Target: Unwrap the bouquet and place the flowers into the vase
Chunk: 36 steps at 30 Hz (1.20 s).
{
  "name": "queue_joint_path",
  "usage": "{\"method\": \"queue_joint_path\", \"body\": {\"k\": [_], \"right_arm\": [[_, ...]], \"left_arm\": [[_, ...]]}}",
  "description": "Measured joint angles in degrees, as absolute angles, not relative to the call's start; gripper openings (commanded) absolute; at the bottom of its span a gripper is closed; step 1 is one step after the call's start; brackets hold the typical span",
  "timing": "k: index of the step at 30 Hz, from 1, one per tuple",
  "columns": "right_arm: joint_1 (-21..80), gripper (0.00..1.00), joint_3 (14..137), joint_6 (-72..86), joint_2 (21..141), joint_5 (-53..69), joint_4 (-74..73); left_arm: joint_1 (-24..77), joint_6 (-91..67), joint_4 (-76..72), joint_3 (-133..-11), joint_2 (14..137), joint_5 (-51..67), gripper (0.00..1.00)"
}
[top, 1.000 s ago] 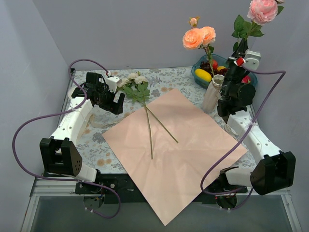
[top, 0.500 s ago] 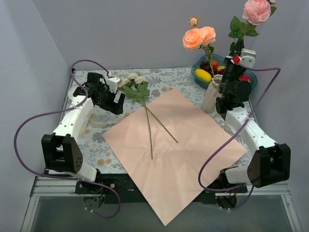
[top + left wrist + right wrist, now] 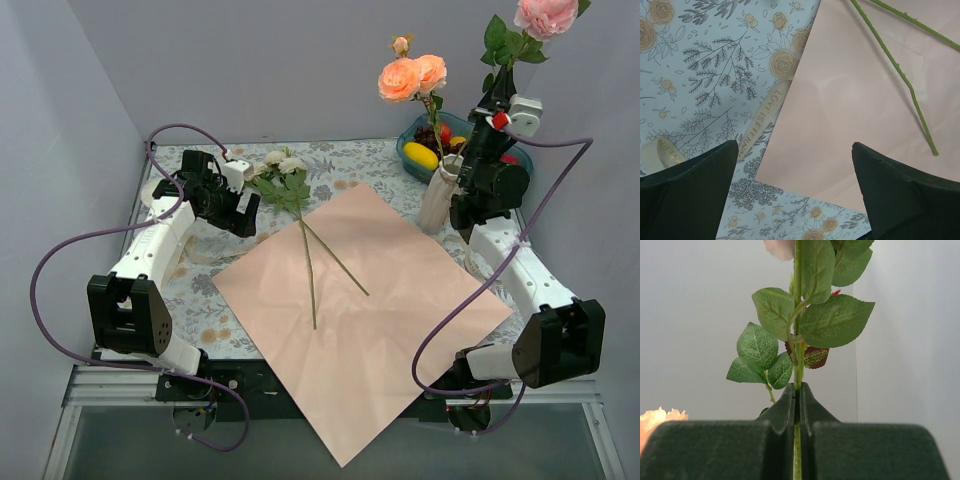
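Stem of pink rose point(image 3: 546, 16) sits clamped in right jaws beside vase point(image 3: 438, 203); left jaws open

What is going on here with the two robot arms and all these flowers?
The bouquet is unwrapped and the flowers are being moved into the vase one at a time. The right gripper has its jaws shut on the stem of a pink rose, held upright beside the vase, which holds the peach-orange roses. The left gripper hovers with its jaws open above the ribbon and the edge of the flattened pink paper. The cream roses lie with their stems across that paper.
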<state>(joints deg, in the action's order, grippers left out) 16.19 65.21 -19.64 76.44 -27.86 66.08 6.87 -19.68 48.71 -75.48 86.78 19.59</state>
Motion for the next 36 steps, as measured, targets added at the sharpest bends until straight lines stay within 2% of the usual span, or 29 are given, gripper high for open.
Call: {"method": "queue_joint_path", "body": {"k": [9, 18, 21, 22, 24, 25, 26, 28, 36], "right_arm": [[16.1, 0.01, 65.5, -19.7, 78.8, -28.4, 66.0], [16.0, 0.03, 60.8, -19.6, 79.0, -31.2, 65.6], [15.9, 0.23, 59.5, -19.5, 79.0, -32.2, 64.8], [15.8, 0.46, 59.3, -19.3, 79.0, -32.7, 64.0], [15.8, 0.62, 59.4, -18.2, 79.0, -33.5, 61.6], [15.8, 0.77, 59.5, -17.7, 78.9, -33.9, 59.8], [15.8, 0.84, 59.8, -17.3, 78.8, -34.1, 58.1], [15.8, 0.92, 61.9, -15.6, 78.8, -35.2, 51.7], [15.9, 0.96, 68.0, -6.0, 74.0, -36.3, 28.8]], "left_arm": [[6.9, -19.7, 48.4, -75.5, 86.8, 19.7, 0.97], [6.9, -19.7, 48.4, -75.5, 86.8, 19.7, 0.97], [6.9, -19.7, 48.4, -75.6, 86.8, 19.7, 0.97], [6.9, -19.7, 48.4, -75.6, 86.8, 19.7, 0.97], [6.9, -19.7, 48.4, -75.7, 86.8, 19.7, 0.97], [6.9, -19.7, 48.4, -75.8, 86.8, 19.7, 0.97], [6.9, -19.7, 48.4, -75.8, 86.8, 19.8, 0.97], [6.9, -19.7, 48.4, -75.8, 86.8, 19.8, 0.97], [6.9, -19.9, 48.4, -75.9, 86.8, 20.0, 0.97]]}}
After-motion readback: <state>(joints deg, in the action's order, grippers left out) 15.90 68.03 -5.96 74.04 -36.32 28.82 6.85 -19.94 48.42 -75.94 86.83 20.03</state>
